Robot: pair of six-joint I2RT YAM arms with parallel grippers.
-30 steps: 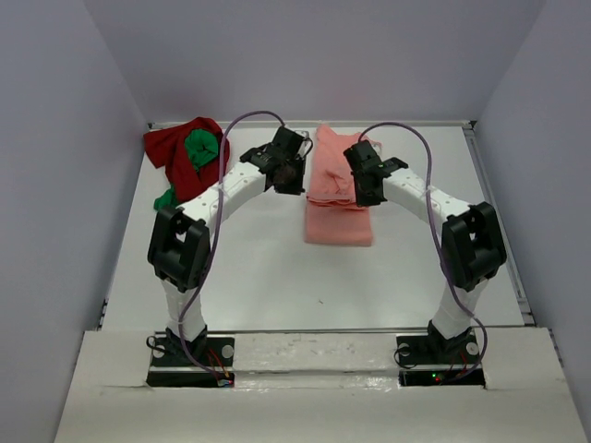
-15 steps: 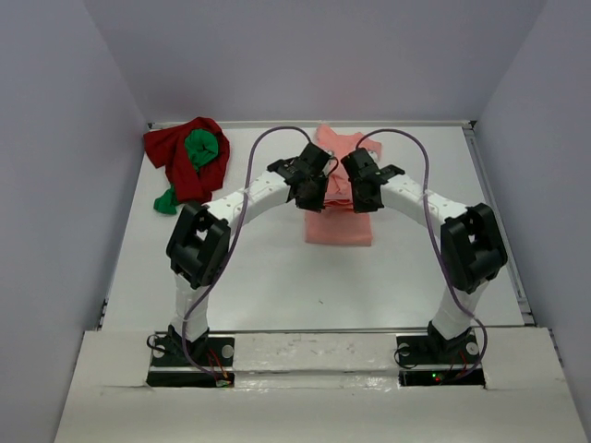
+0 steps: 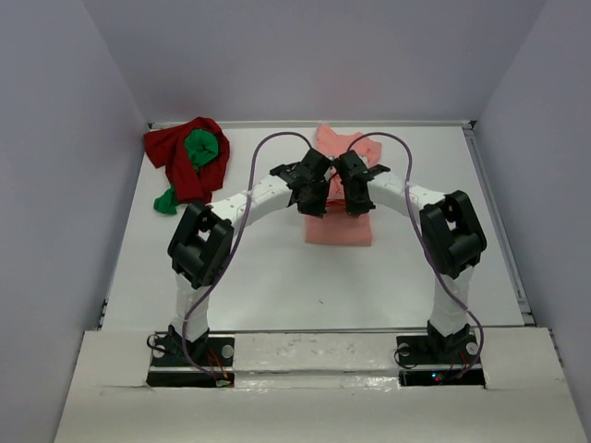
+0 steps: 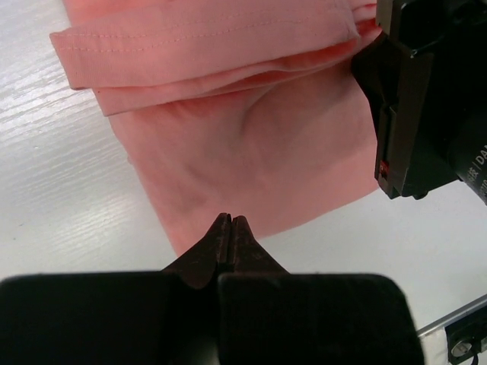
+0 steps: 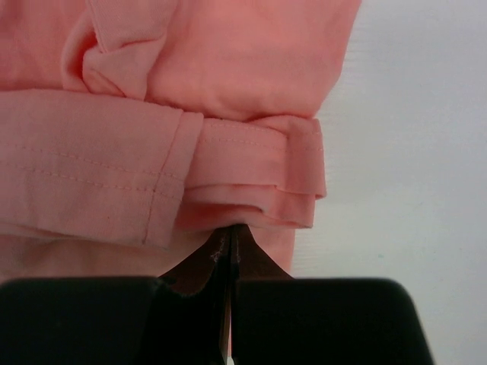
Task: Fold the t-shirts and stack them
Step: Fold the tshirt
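Pink shirt (image 3: 339, 229): lies partly folded on the surface (image 3: 277, 277), right of centre and toward the far side. It forms a narrow strip with its long axis running near to far.
Red shirt (image 3: 180, 166): bunched in the far-left corner, well apart from both arms.
Green shirt (image 3: 203, 148): tangled in the red shirt, with a bit of it poking out at the heap's near edge.
Left gripper (image 3: 314, 201): clenched, with no cloth visible between the jaws. Its tips (image 4: 230, 222) sit at the pink shirt's left edge, about midway along the strip.
Right gripper (image 3: 356, 198): also clenched, and empty as far as can be seen. Its tips (image 5: 230, 228) are right against a folded sleeve hem on the shirt's right part.
Key relation: the pink shirt lies directly below and between the two grippers, which flank its mid-length. The right gripper is nearer. The next fold probably runs across the long axis, so both jaws must release before they can pinch cloth.
Change: a second ago the left gripper hung left of the shirt and farther back, and the arms were spread wider. Both have since closed in over the shirt and now stand just beside each other. The jaws have stayed clenched, and the red-and-green heap has not moved.
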